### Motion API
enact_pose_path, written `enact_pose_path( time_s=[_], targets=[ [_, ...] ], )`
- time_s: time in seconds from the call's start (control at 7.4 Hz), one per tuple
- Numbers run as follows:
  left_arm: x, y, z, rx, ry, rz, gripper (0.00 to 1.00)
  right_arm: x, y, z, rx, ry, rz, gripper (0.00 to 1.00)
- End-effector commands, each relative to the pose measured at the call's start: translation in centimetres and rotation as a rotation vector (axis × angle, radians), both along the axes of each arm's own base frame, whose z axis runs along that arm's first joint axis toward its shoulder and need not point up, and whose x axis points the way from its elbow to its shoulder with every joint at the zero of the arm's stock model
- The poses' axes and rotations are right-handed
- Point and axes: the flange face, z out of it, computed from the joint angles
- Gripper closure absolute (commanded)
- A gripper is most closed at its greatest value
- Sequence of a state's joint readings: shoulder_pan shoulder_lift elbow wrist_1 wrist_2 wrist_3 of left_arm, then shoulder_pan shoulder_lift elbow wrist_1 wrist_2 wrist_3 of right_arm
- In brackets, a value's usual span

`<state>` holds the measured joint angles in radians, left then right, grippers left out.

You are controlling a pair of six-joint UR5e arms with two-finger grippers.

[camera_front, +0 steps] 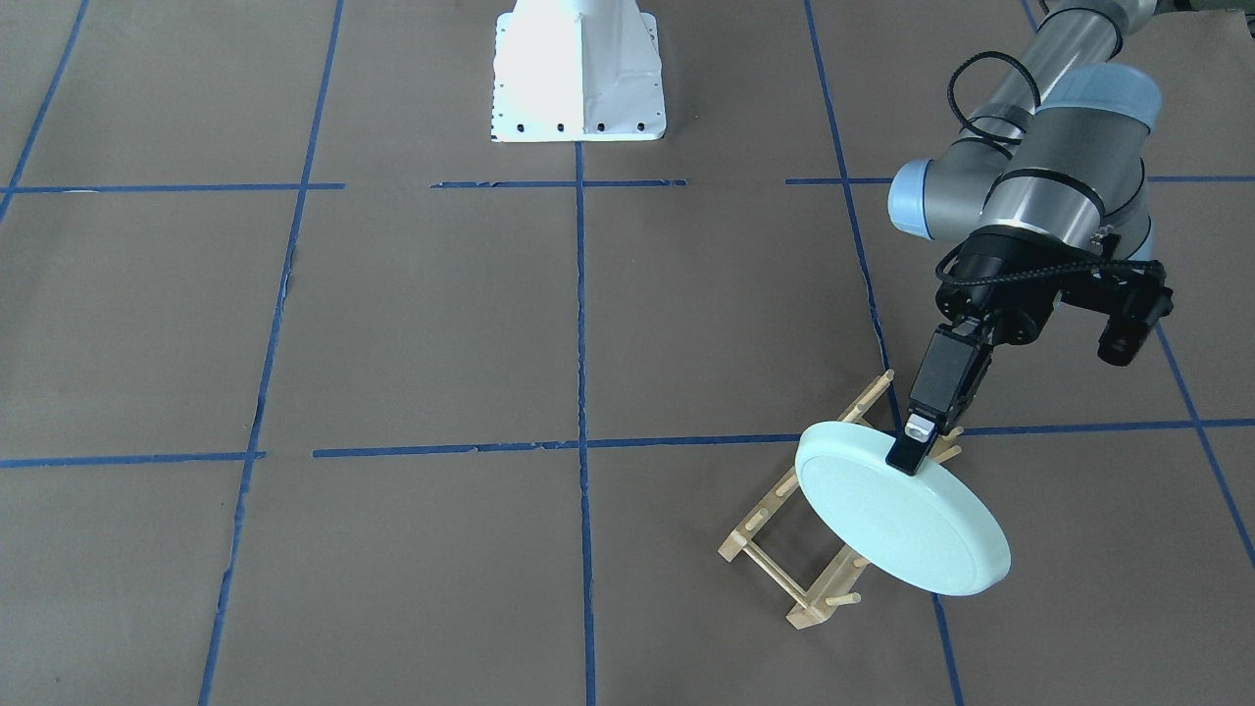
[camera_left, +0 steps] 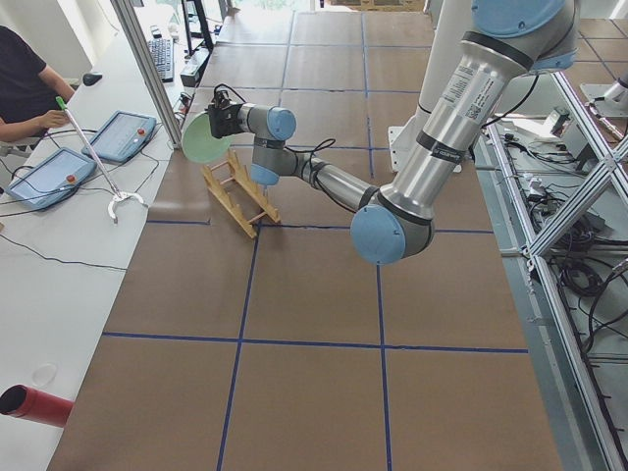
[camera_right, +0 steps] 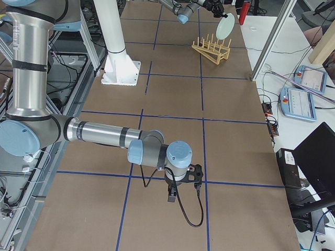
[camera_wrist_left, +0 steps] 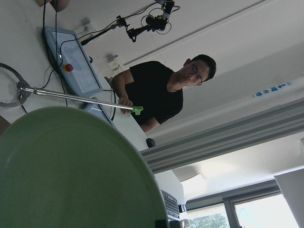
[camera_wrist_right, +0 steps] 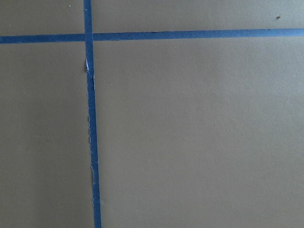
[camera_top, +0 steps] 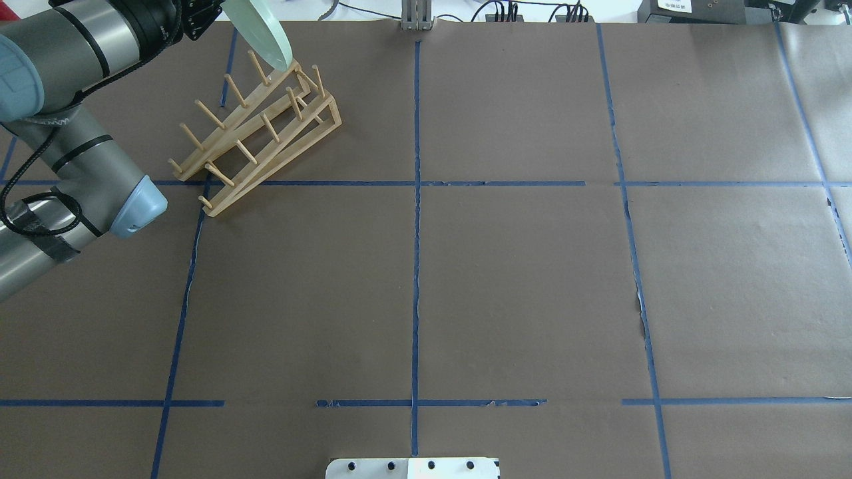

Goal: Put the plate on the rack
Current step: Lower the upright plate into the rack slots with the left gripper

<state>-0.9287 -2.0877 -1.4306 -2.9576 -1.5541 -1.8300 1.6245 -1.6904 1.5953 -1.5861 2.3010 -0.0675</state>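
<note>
The pale mint-green plate (camera_front: pixel 902 529) is held on edge, tilted, over the operators' end of the light wooden rack (camera_front: pixel 809 613). My left gripper (camera_front: pixel 907 456) is shut on the plate's upper rim. The plate's lower edge is still above the rack's pegs. The overhead view shows the plate (camera_top: pixel 263 33) above the far end of the rack (camera_top: pixel 266 143). The plate fills the lower left of the left wrist view (camera_wrist_left: pixel 71 171). My right gripper (camera_right: pixel 171 197) hangs low over bare table far from the rack; I cannot tell whether it is open or shut.
The white robot base (camera_front: pixel 578 74) stands at the table's middle edge. An operator (camera_left: pixel 25 83) sits at the side bench beyond the rack, with control tablets (camera_left: pixel 49 177) and a reach stick (camera_left: pixel 93 152). Blue tape lines cross the brown table.
</note>
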Motion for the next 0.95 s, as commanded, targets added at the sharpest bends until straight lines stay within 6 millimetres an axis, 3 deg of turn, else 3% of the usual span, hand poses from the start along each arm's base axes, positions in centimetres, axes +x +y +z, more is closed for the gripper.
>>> enact_pose_path(
  time_s=[0.0,0.81],
  targets=[
    [0.3,-0.5,-0.1,-0.002,-0.001,-0.001,1.00,0.0,0.0,0.0,0.000,0.000,0.000,0.00],
    [1.9,-1.7,0.9,-0.029,-0.020,-0.009,1.00,0.0,0.0,0.0,0.000,0.000,0.000,0.00]
  ],
)
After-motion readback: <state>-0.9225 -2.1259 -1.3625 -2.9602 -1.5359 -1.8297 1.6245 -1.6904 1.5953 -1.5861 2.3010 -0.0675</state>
